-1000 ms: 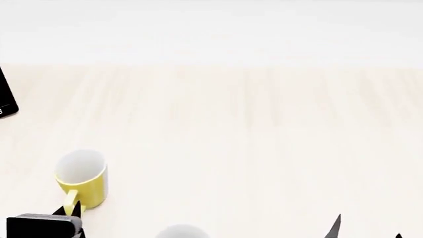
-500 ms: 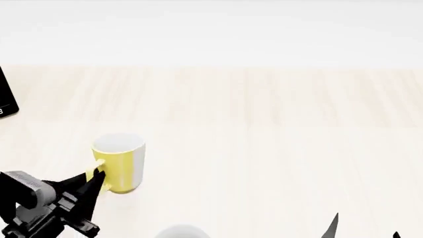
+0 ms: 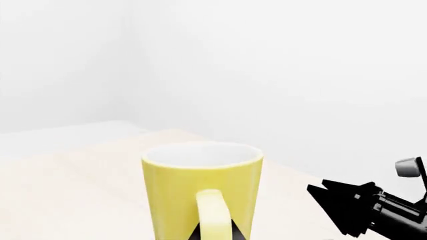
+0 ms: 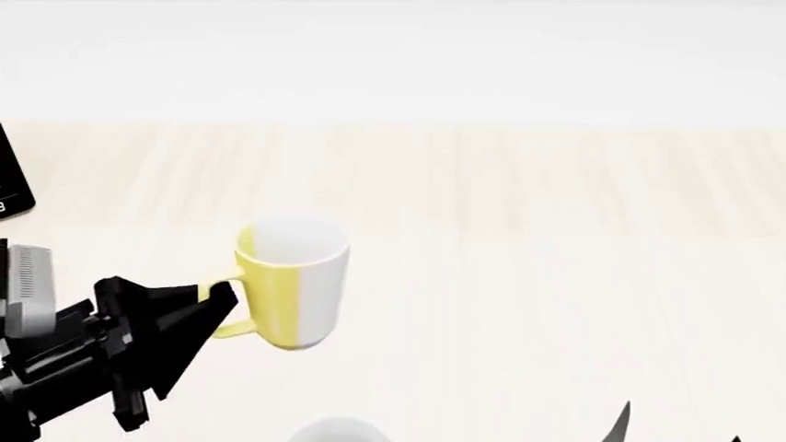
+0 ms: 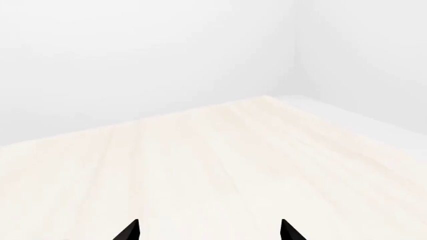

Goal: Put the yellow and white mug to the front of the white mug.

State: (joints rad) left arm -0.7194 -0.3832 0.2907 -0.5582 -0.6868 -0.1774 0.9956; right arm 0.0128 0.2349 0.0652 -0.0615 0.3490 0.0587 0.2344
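While the yellow and white mug (image 4: pixel 293 284) carries no logo or lettering on any side that shows, its colours split cleanly in the head view: yellow on the half toward 9 o'clock, white on the half toward 3 o'clock, with a white inside. It sits left of the view's centre, tipped a little toward 9 o'clock, and whether its base touches the table cannot be told. Its yellow loop handle (image 4: pixel 231 311) points toward 8 o'clock, where the left gripper (image 4: pixel 212 300) has its black fingers clenched on it. In the left wrist view the same mug (image 3: pixel 202 189) appears all yellow with the handle facing the camera, its lower part cut off by the frame edge, and dark fingertips showing either side of the handle.

At 6 o'clock in the head view, only a pale rounded rim of the white mug (image 4: pixel 337 431) rises above the frame edge; the rest is cut off. It lies near the yellow and white mug but apart from it.

Toward 5 o'clock a black tip of the right gripper (image 4: pixel 620 421) pokes into view. In the right wrist view its two tips (image 5: pixel 208 231) stand well apart with nothing between them, so it is released.

At 9 o'clock a dark object (image 4: pixel 13 180) is cut by the frame edge; a faint pale mark on it is too small to read.

The table (image 4: pixel 516 239) is light wood with faint grain running away from the robot, and beyond it the room is plain white.
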